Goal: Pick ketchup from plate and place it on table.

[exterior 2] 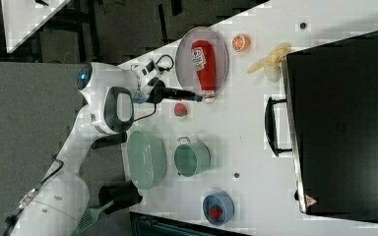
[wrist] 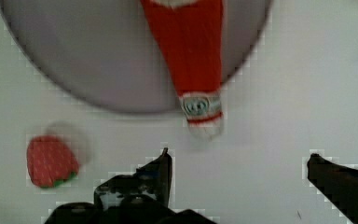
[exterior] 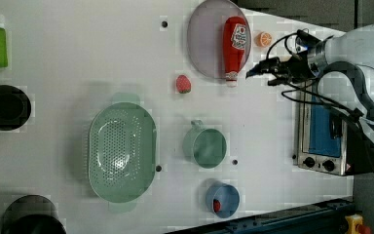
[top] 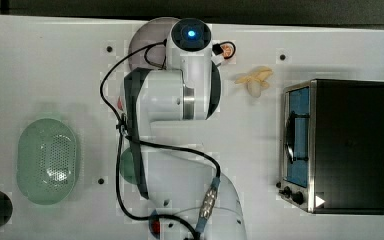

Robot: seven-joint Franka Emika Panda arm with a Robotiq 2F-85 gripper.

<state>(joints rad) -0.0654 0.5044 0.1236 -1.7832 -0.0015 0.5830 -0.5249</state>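
My jaws [wrist: 237, 161] stand wide open and empty, poised over the bench [wrist: 307, 93] just short of the ketchup [wrist: 193, 51]. The bottle lies flat on the plate [wrist: 98, 70], its capped end overhanging the rim toward me. Its long axis points between my fingers, so I judge the next move an advance along it.

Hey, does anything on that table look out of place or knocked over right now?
Yes. The ketchup lies on its side across the plate instead of standing, and its cap end sticks out past the plate's rim over the table. A strawberry also sits loose on the table beside the plate.
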